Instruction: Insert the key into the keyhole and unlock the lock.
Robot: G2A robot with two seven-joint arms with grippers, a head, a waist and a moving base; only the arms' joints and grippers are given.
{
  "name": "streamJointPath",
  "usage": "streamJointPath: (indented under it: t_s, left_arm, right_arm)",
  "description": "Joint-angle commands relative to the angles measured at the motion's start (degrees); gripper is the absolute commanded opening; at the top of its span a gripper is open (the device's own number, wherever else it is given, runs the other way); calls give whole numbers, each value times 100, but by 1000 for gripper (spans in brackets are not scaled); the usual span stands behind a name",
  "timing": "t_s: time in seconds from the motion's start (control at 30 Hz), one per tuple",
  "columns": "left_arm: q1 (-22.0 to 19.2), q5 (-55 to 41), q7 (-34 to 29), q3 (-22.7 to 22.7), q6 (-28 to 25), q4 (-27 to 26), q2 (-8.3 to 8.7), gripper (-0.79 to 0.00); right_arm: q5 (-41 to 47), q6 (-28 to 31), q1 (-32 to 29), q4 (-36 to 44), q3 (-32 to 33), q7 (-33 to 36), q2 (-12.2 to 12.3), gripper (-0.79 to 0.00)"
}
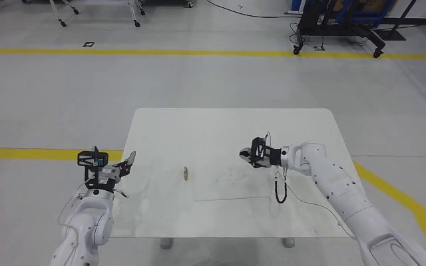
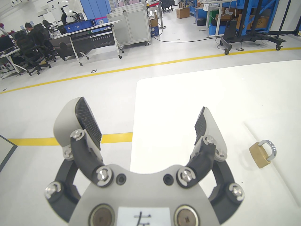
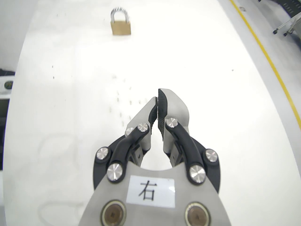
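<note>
Tool states showed first in the top view. The left tool (image 1: 126,166) hung at the left edge of the table (image 1: 233,126) with its fingers spread. The right tool (image 1: 243,155) sat over the table's right half with its fingers pressed together. Between them stood the lock (image 1: 186,173), touching neither.

In the left wrist view the left tool (image 2: 143,109) was wide open and empty, poised over the table (image 2: 211,83) at its edge. The lock (image 2: 261,155) stood upright on the table nearby.

In the right wrist view the pads of the right tool (image 3: 157,95) met at their tips, and we could not make out a key between them. The lock (image 3: 120,25) stood well ahead on the table (image 3: 188,48), its shackle (image 3: 120,12) pointing up and apparently closed.

We judged the lock to be hard, rigid and dense for its size. It seemed likely to skid on the smooth table if a key pushed against it unheld. We would pinch it across the flat brass faces of its body, leaving the keyhole end free. The rounded, polished shackle looked like a poorer hold.
</note>
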State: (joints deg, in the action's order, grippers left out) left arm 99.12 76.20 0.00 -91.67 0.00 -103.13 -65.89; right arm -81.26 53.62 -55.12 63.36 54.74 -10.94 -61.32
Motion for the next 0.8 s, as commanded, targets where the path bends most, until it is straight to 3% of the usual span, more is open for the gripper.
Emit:
streamJointPath:
  t_s: [0.0, 0.13, 0.5, 0.63, 0.77]
  left_arm:
    - [0, 0, 0, 0, 0, 0, 0, 0]
    - [0, 0, 0, 0, 0, 0, 0, 0]
    - [0, 0, 0, 0, 0, 0, 0, 0]
    - [-10, 481, 242, 123, 321, -130, -19, 0]
    - [-231, -533, -201, 461, -217, -286, -79, 0]
  right_arm:
    - [170, -84, 10, -100, 12, -370, -28, -785]
    - [542, 212, 39, -301, 41, -983, -61, -785]
    - [585, 155, 2, -291, 46, -975, -64, -785]
    - [1305, 429, -33, -446, 111, -1305, -112, -785]
    - [2454, 438, 5, -681, -88, -1767, -221, -785]
